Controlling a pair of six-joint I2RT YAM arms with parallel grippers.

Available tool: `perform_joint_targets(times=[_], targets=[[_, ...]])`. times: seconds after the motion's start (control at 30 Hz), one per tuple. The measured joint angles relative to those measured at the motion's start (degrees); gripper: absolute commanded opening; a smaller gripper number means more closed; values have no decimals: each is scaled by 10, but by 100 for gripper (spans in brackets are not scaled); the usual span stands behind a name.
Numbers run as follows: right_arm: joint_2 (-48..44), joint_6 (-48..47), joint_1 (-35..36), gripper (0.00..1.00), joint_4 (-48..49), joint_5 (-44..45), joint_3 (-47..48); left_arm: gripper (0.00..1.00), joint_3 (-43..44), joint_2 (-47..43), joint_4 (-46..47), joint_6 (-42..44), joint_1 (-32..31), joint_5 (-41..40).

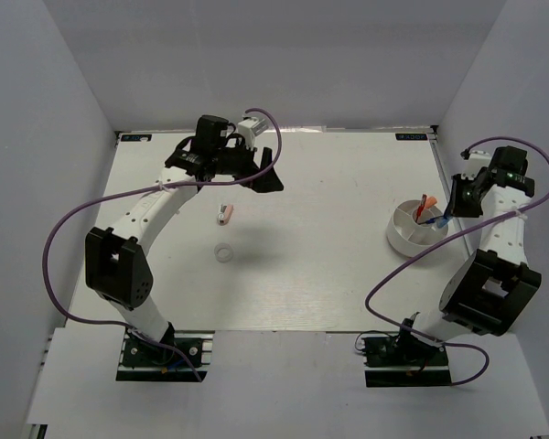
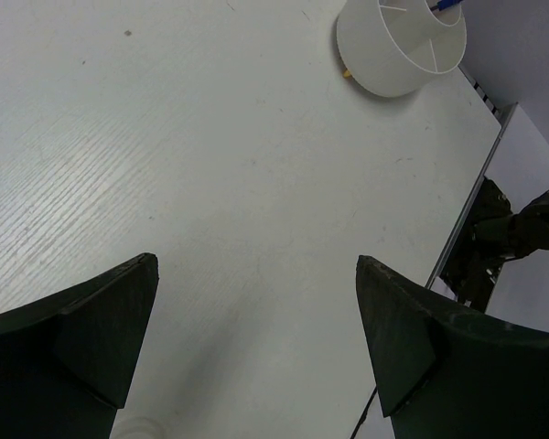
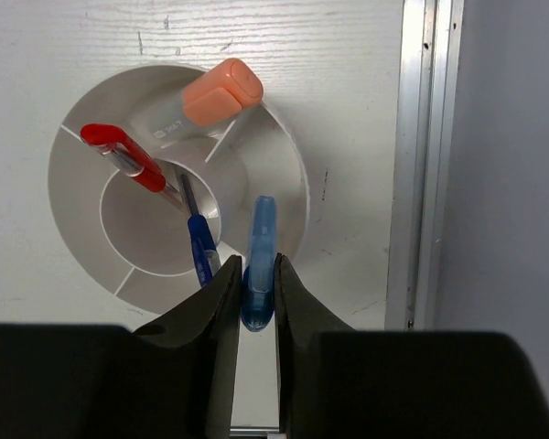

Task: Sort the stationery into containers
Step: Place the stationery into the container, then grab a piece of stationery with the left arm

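Well left of the divided bowl (image 1: 400, 241), the left gripper (image 1: 256, 174) hangs spread wide and empty, near the stapler (image 1: 223, 215) and tape ring (image 1: 223, 253). At the bowl, the right gripper (image 3: 256, 291) clamps the light-blue piece (image 3: 261, 233). Its long axis runs from the jaws inward across the rim, seemingly over an outer compartment.

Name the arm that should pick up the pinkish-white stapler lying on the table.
Left. The left fingers stand open and empty, close to the small pinkish-white stapler. The right fingers are shut on a slim light-blue plastic piece over the round white divided bowl, far from it.
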Motion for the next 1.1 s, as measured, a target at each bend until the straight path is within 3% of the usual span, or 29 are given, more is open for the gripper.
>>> perform_joint_targets(times=[0.2,0.27,0.5,0.73,0.97,1.1], targets=[[4,1,-2,43,2,-3,-8,98,-1,0,3,-2,0,-1],[5,0,-2,49,3,-6,-8,98,-1,0,3,-2,0,-4],[7,0,-1,50,-10,-17,17,98,-2,-1,6,-9,0,-19],[9,4,3,40,-61,-79,166,98,2,-9,-3,-42,16,-74],[38,10,49,40,-124,-134,352,98,-13,-31,-46,-18,52,-166],[60,10,100,42,-139,-144,377,89,-17,-30,-105,21,76,-226]])
